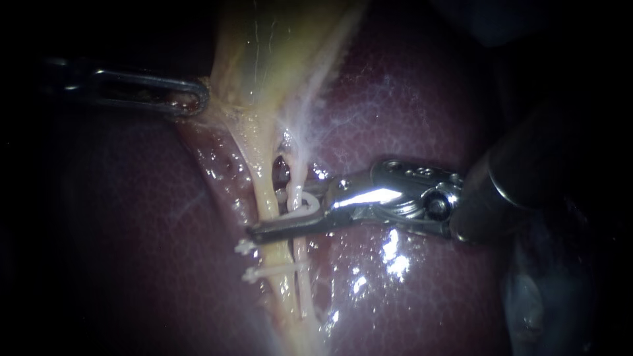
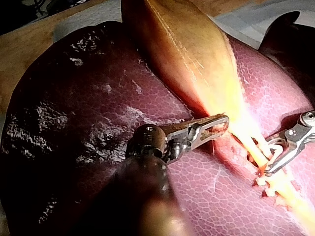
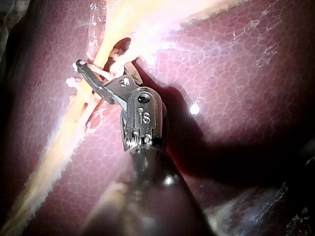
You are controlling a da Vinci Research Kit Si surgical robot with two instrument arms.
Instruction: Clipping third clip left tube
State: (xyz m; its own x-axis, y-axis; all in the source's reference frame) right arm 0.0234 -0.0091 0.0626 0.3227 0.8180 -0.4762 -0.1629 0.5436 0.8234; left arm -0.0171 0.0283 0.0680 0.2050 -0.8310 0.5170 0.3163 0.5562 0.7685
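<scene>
The dark red liver [image 1: 428, 99] fills the whole background, wet and shiny.

My right instrument [image 1: 280, 221] comes in from 3 o'clock. Its jaws stand apart and carry the third clip [image 1: 305, 206], a white one, sitting open between them and touched by both. The jaw that shows best lies right across the left tube [image 1: 264, 188], and its tip pokes out just past the tube toward 9 o'clock. The other jaw is mostly hidden in the endoscope view.

The paler right tube [image 1: 298, 175] runs just beside the left tube. It may be inside the jaws too, but I cannot tell.

Toward 6 o'clock from the jaws, two clips are already on. The nearer clip [image 1: 246, 248] is close to the jaws and the farther clip [image 1: 250, 274] is just beyond it.

At 12 o'clock the yellow gallbladder [image 1: 277, 46] narrows down into the tubes. My left instrument [image 1: 191, 99] reaches in from 10 o'clock, with its jaws pinched on the gallbladder's edge.

I think the step in hand is lining up the clip, which is not yet squeezed. Next, make sure only the left tube is inside. Then close slowly until the clip locks.
</scene>
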